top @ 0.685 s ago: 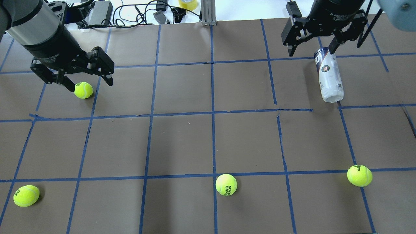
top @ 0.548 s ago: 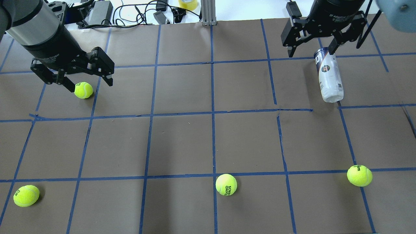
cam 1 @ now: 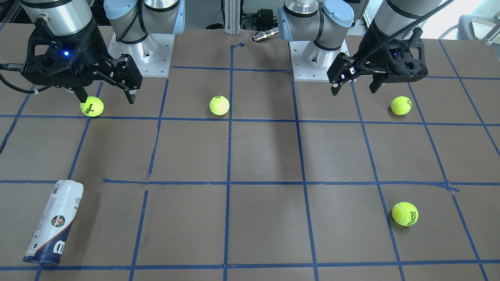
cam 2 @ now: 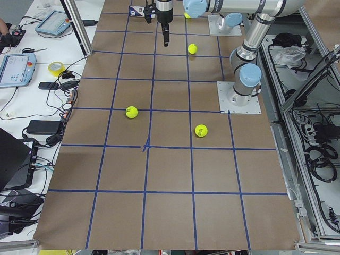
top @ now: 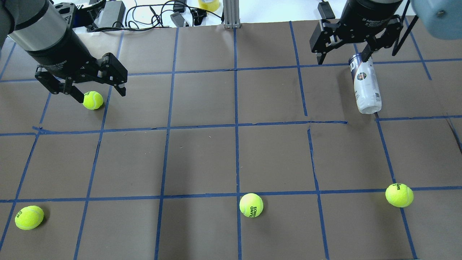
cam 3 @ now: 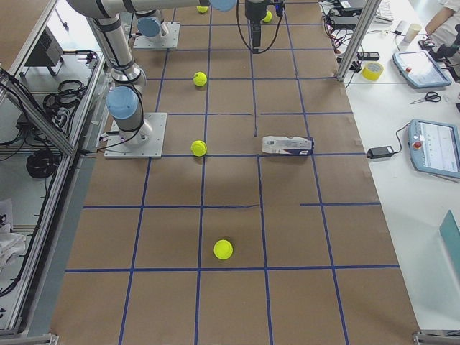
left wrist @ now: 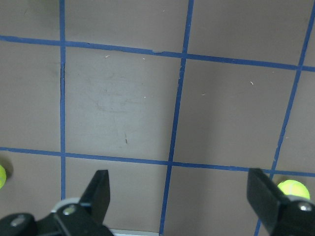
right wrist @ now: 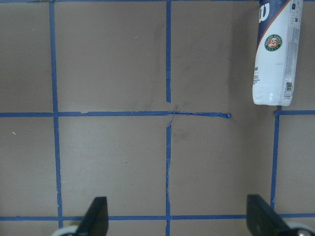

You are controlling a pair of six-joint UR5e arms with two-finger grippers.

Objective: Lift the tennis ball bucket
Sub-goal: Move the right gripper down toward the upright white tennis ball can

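The tennis ball bucket (top: 365,86) is seen lying on its side on the brown tabletop (top: 202,159), in the far right part as counted from the robot. Its navy-band end is turned away from the robot and its white-label end toward it. In the front view the bucket (cam 1: 54,222) is found at lower left, slightly tilted vs. the blue tape grid, w/ the round emblem facing up. It is not touched by anything.

The right hand (top: 343,57) is held wide open and raised above the tabletop, w/ nothing btwn its fingers. In the overhead view one fingertip is overlapped w/ the bucket's far end, but in the front view the same hand (cam 1: 107,97) is shown well apart from it, nearer the robot. In the right wrist view the bucket (right wrist: 274,54) is placed at upper right, outside the gap btwn the fingers (right wrist: 96,216).

The left hand (top: 101,94) is also spread open, empty and raised, over the near left area; only tabletop is seen btwn its fingers (left wrist: 98,196).

Four yellow-green balls are scattered on the tabletop: far left (top: 92,100), near left (top: 29,217), near centre (top: 251,205), near right (top: 399,195).
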